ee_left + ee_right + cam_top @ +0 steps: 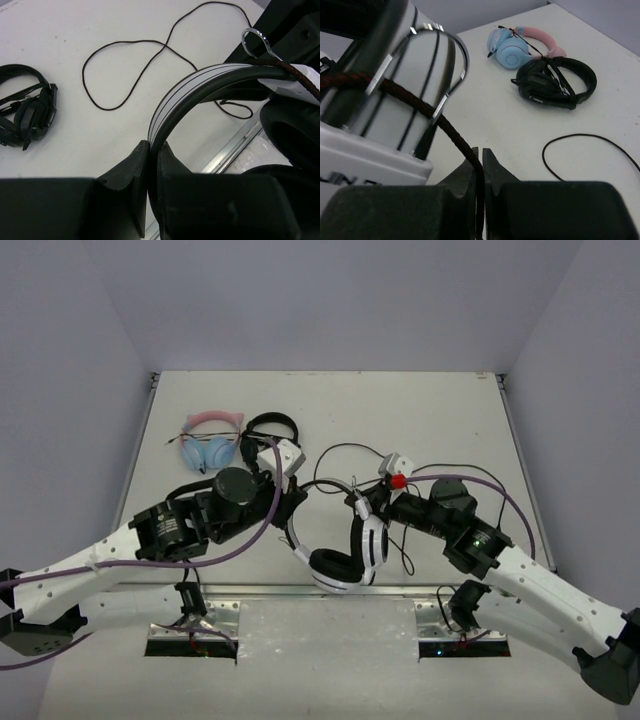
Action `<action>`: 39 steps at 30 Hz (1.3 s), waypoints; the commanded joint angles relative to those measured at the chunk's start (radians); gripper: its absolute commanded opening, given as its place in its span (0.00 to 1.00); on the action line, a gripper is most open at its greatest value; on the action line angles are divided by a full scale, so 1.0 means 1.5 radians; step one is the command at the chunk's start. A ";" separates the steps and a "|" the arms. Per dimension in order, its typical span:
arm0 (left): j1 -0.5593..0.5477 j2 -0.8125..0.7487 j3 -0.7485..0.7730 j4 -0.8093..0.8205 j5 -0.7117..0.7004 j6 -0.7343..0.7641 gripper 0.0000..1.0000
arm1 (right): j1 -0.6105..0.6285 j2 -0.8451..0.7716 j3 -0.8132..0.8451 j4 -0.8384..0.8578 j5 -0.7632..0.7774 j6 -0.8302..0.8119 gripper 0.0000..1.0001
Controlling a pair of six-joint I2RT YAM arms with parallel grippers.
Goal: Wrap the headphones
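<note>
The white headphones (345,558) with black ear pads hang between my two grippers, just above the table's near edge. My left gripper (296,502) is shut on the striped white headband (200,82), pinching it edge-on between the jaws of the left gripper (154,145). My right gripper (360,503) is shut on the thin black cable (455,135) where it leaves the ear cup's metal yoke (447,55); in the wrist view the right gripper (480,151) has the cord running down between its jaws. The rest of the cable (130,75) lies in loose loops on the table.
A pink-and-blue cat-ear pair (210,440) and an all-black pair (270,430) lie at the back left of the white table (440,420). A metal rail (250,590) runs along the near edge. More cable loops (345,452) lie behind the grippers.
</note>
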 commanded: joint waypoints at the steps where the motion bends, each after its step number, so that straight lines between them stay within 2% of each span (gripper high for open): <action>1: -0.008 -0.027 0.103 0.124 -0.039 -0.085 0.00 | -0.008 0.017 -0.044 0.059 -0.004 0.049 0.07; 3: -0.008 -0.025 0.124 0.120 -0.049 -0.095 0.00 | -0.008 0.032 -0.055 0.115 -0.018 0.066 0.16; 6: -0.008 -0.027 0.135 0.121 -0.052 -0.108 0.00 | -0.008 0.052 -0.081 0.180 -0.055 0.101 0.22; 7: -0.008 -0.030 0.136 0.121 -0.052 -0.111 0.00 | -0.008 0.058 -0.084 0.191 -0.058 0.115 0.34; 10: -0.008 -0.035 0.141 0.118 -0.061 -0.118 0.00 | -0.008 0.068 -0.095 0.223 -0.071 0.132 0.36; 12: -0.007 -0.037 0.147 0.118 -0.088 -0.126 0.00 | -0.007 0.076 -0.107 0.250 -0.076 0.137 0.33; 15: -0.008 -0.039 0.165 0.126 -0.156 -0.155 0.00 | -0.008 0.106 -0.134 0.298 -0.082 0.164 0.17; 17: -0.008 -0.030 0.185 0.127 -0.202 -0.187 0.00 | -0.008 0.132 -0.153 0.362 -0.099 0.187 0.11; 18: -0.008 -0.026 0.192 0.128 -0.249 -0.198 0.00 | -0.008 0.141 -0.176 0.387 -0.108 0.211 0.11; 21: -0.008 -0.003 0.214 0.146 -0.306 -0.217 0.00 | -0.007 0.179 -0.212 0.492 -0.138 0.257 0.08; 23: -0.008 0.019 0.236 0.146 -0.353 -0.238 0.00 | -0.007 0.209 -0.223 0.545 -0.166 0.278 0.12; 24: -0.008 0.028 0.243 0.148 -0.370 -0.243 0.00 | -0.006 0.219 -0.227 0.565 -0.177 0.304 0.20; 26: -0.008 0.050 0.262 0.146 -0.425 -0.262 0.00 | -0.004 0.238 -0.242 0.630 -0.202 0.333 0.22; 27: -0.008 0.056 0.265 0.142 -0.444 -0.271 0.00 | -0.004 0.242 -0.250 0.649 -0.205 0.356 0.19; 29: -0.008 0.067 0.267 0.150 -0.488 -0.275 0.00 | 0.002 0.241 -0.265 0.687 -0.207 0.370 0.06; 30: -0.007 0.076 0.269 0.154 -0.499 -0.273 0.00 | 0.004 0.233 -0.267 0.686 -0.205 0.377 0.01; 34: -0.008 0.092 0.280 0.156 -0.592 -0.268 0.00 | 0.034 0.181 -0.283 0.622 -0.171 0.360 0.01; 39: -0.008 0.107 0.276 0.172 -0.671 -0.261 0.00 | 0.119 0.133 -0.254 0.494 -0.120 0.291 0.04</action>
